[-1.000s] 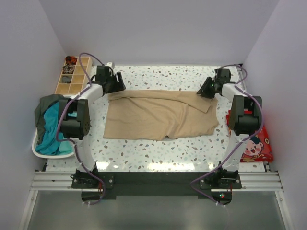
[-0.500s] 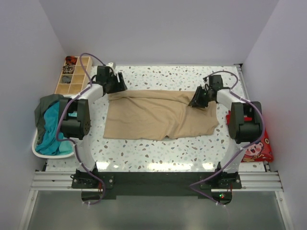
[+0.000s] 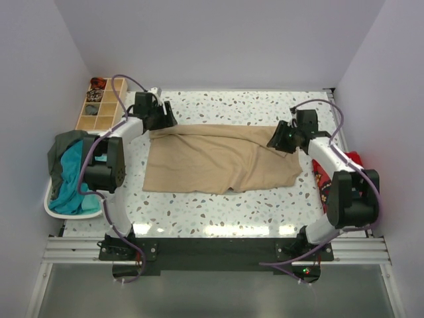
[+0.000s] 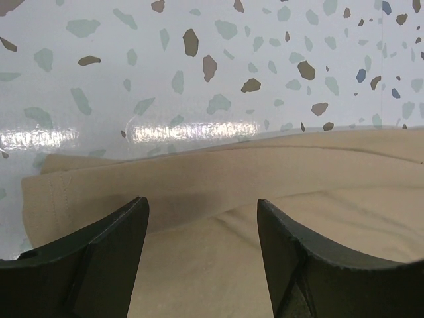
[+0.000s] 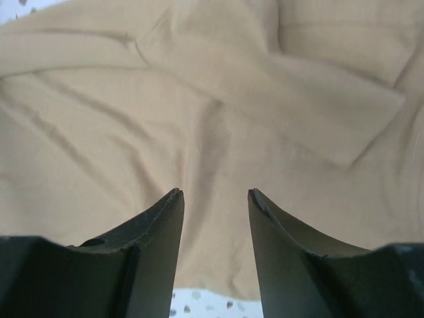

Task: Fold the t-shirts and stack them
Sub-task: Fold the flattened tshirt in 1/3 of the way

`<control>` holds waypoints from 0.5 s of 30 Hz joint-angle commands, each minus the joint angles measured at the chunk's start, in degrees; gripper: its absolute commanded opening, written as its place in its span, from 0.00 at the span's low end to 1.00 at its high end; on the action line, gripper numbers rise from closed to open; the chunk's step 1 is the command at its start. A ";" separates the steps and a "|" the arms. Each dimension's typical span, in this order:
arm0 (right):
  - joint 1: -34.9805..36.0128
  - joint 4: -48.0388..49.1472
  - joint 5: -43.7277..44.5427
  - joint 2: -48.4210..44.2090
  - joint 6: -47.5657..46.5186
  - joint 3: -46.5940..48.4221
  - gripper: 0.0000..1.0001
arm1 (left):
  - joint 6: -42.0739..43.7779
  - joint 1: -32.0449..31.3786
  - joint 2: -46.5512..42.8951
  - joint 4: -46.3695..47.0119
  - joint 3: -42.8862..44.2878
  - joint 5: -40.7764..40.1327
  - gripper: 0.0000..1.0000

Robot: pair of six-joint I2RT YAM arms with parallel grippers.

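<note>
The beige t-shirt (image 3: 222, 159) is lying rumpled in the middle of the table (image 3: 225, 106). The right gripper (image 3: 278, 138) is now hovering over the shirt's upper-right corner, partly open and empty. The left gripper (image 3: 162, 118) is still waiting wide open at the upper-left hem, so a two-corner pinch seems next.

beige t-shirt (image 3: 222, 162): soft matt cloth, I see creases
table (image 3: 225, 106): glossy speckled top, glare on my feed
tray (image 3: 89, 122): bare wood
</note>
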 commanded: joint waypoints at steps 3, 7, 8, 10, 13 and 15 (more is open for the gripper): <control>-0.02 8.74 5.92 14.74 -0.06 13.58 0.54 | -0.76 -0.53 0.32 2.65 0.23 1.66 0.71; 0.07 9.52 5.14 21.96 -0.59 19.06 0.55 | -0.76 -0.61 0.76 3.00 0.32 1.92 0.71; -0.02 9.79 5.31 22.84 -0.77 19.59 0.55 | -0.76 -0.61 0.94 3.00 0.49 1.92 0.72; -0.02 10.84 6.63 23.28 -1.64 20.38 0.57 | -0.49 -0.70 1.03 2.91 0.49 1.84 0.72; -0.02 8.92 6.72 25.21 -3.40 23.54 0.58 | -0.23 -0.70 1.20 2.82 0.49 1.48 0.72; -0.02 7.07 6.72 26.18 -4.28 25.56 0.58 | -0.05 -0.70 1.29 2.82 0.58 1.39 0.72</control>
